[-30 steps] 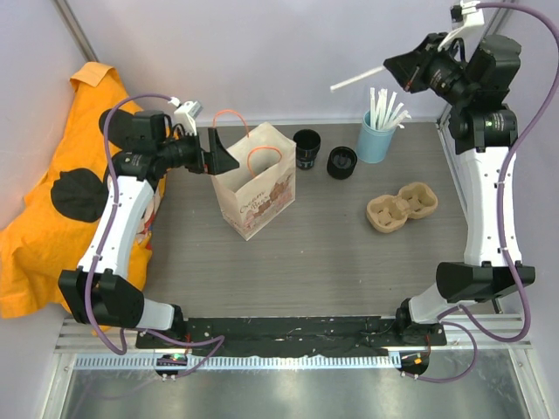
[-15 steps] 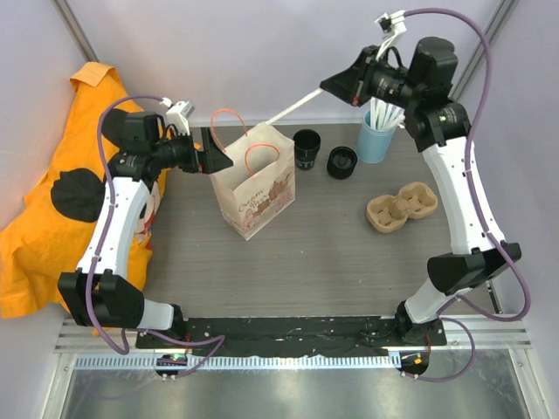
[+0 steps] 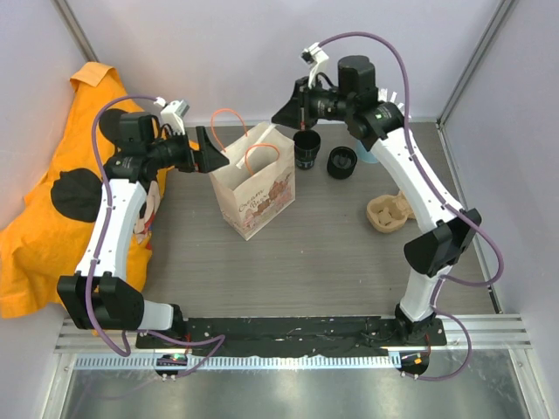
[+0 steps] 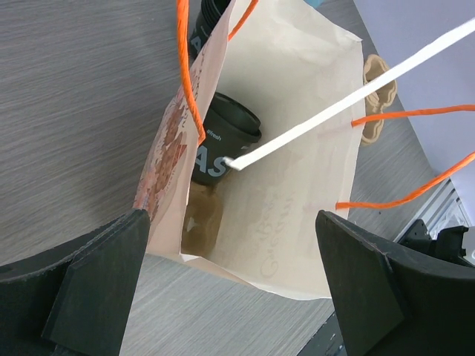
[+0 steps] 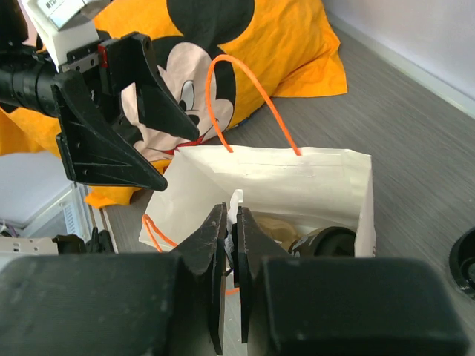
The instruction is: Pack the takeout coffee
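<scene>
The bag (image 4: 297,96) was matt cream paper with orange cord handles (image 4: 183,67), the coffee cup (image 4: 223,137) matt black, the straw (image 4: 334,105) matt white, the worktop (image 4: 74,111) grey wood-grain.

Takeout coffee (image 4: 223,137): small black round cup, dark rim, white lettering on side; sits rim-up inside paper bag (image 4: 297,74), near bottom, against one wall. Second cup (image 3: 307,148): same kind, upright, just right of bag. Third cup (image 3: 341,161): beside second, mouth showing.

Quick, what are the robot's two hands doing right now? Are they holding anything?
Left gripper: open wide at the paper bag mouth, holding nothing.
Right gripper: closed on a white straw.
</scene>
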